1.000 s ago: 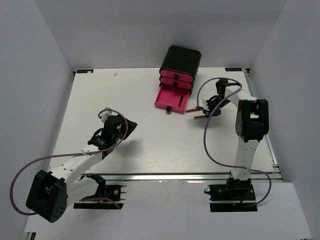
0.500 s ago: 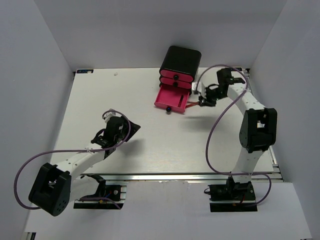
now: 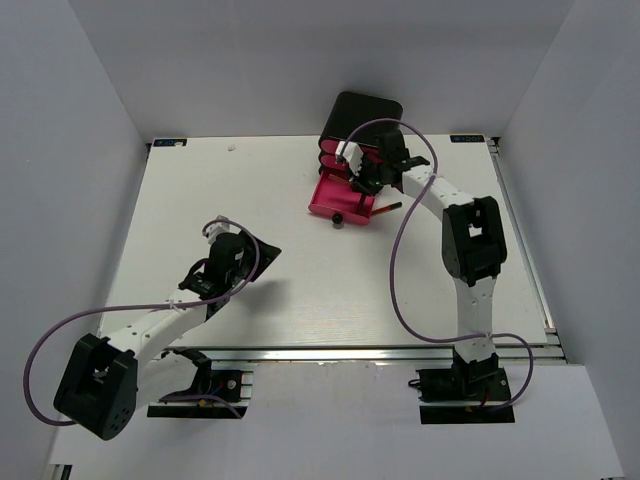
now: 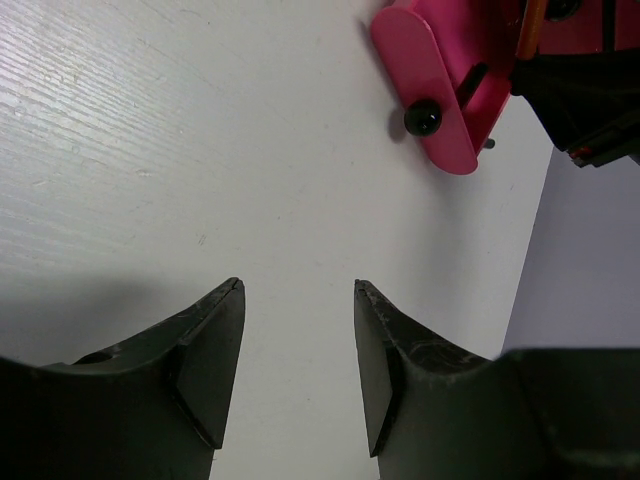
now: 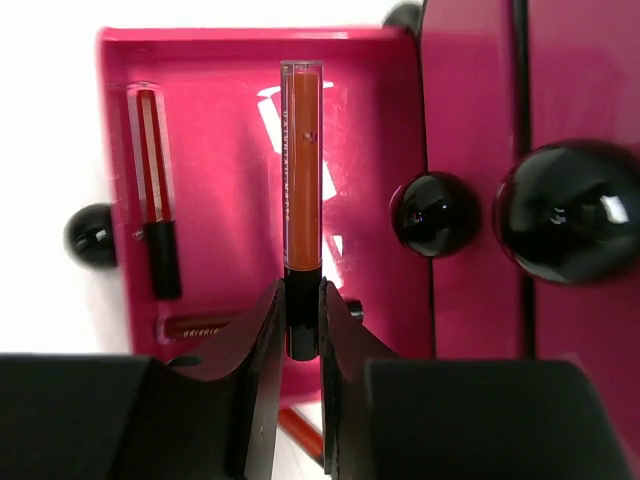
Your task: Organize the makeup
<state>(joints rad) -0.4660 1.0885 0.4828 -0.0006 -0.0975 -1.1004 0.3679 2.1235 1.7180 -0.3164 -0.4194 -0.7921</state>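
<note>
The right end effector [image 5: 302,312] is clamped on the dark cap of an orange gloss tube [image 5: 302,170], held over the open pink drawer [image 5: 225,120] where a red stick [image 5: 155,200] lies; another stick [image 5: 200,326] is half hidden behind its fingers [image 5: 262,380]. The left end effector [image 4: 298,335] hangs spread above the tabletop [image 4: 150,150]

1. We see a white table [image 3: 300,300] with a fine lined grain, matte and evenly lit.
2. Plain pale grey walls close it in: a back wall [image 3: 250,60], a left wall [image 3: 60,180] and a right wall [image 3: 590,180].
3. A metal rail [image 3: 330,353] runs along the table's near edge, and we see another rail [image 3: 524,240] down its right edge.
4. The light is soft and diffuse, and the shadows we see on the table are faint.
</note>
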